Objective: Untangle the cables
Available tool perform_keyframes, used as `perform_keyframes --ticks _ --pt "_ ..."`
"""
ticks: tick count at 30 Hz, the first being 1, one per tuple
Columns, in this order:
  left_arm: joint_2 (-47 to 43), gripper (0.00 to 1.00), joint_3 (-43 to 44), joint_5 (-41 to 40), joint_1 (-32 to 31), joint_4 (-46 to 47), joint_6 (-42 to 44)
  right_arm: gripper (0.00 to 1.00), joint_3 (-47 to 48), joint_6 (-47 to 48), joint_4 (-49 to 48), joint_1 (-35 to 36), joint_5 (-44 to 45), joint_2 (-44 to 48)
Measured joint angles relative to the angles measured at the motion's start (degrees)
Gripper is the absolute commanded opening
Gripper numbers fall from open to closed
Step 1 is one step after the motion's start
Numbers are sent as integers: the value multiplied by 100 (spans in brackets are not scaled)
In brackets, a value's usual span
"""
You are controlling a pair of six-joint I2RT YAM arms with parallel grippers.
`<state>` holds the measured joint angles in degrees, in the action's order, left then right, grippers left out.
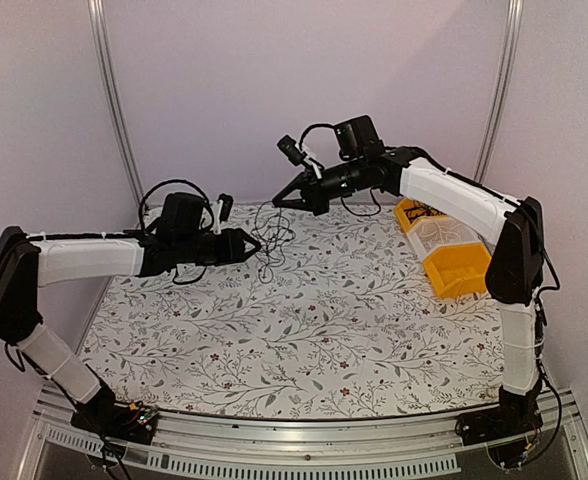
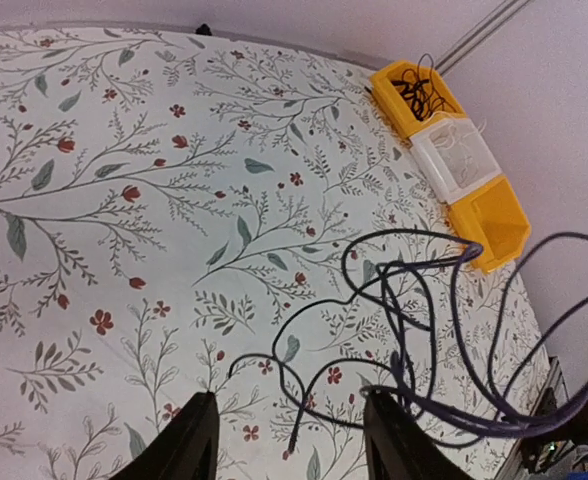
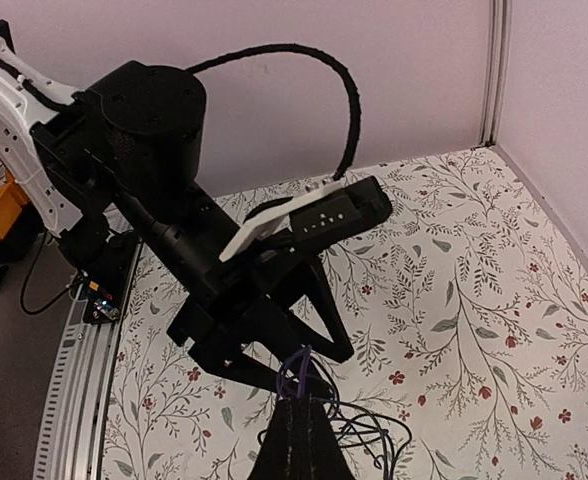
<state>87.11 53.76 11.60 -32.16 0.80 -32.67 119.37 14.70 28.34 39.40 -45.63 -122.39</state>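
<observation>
The cables, a bunch of thin black looping wires, hang above the flowered table between my two grippers. My right gripper is shut on the top of the bunch, and in the right wrist view strands stick out of its closed tips. My left gripper is about half open, with its jaws right beside the bunch. In the left wrist view the loops drape over and around its right finger, and one loose end hangs between the fingers.
A row of small bins stands at the back right: a yellow one with dark wires in it, a clear one and a yellow one. The flowered mat covers the table. The side walls are close by.
</observation>
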Motion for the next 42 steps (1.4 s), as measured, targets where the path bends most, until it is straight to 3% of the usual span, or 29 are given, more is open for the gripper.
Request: perform_keyframes --ticks 4,12,19,25,29,32,37,42 --pt "831 50 273 483 -85 1060 -31 0 -107 81 120 35 11 212" --pt "2409 2 822 1255 -136 2389 -485 0 -188 162 433 46 98 232" --pt "2822 0 544 1340 -142 2306 -551 0 1104 -57 634 46 94 343" --pt "2568 0 -61 1255 -142 1899 -385 0 1700 -431 136 17 144 1126" --pt "2068 32 -219 1049 -142 1320 -192 0 1755 -468 -129 -2 199 1565" --pt "1228 46 -352 627 -142 743 -50 0 1517 -387 -205 -4 229 1729" --pt "-629 59 -671 -20 -166 308 212 0 599 -208 -136 -4 339 1727" --pt "-1910 65 -726 -387 -400 321 555 0 13 -101 50 -9 468 1543"
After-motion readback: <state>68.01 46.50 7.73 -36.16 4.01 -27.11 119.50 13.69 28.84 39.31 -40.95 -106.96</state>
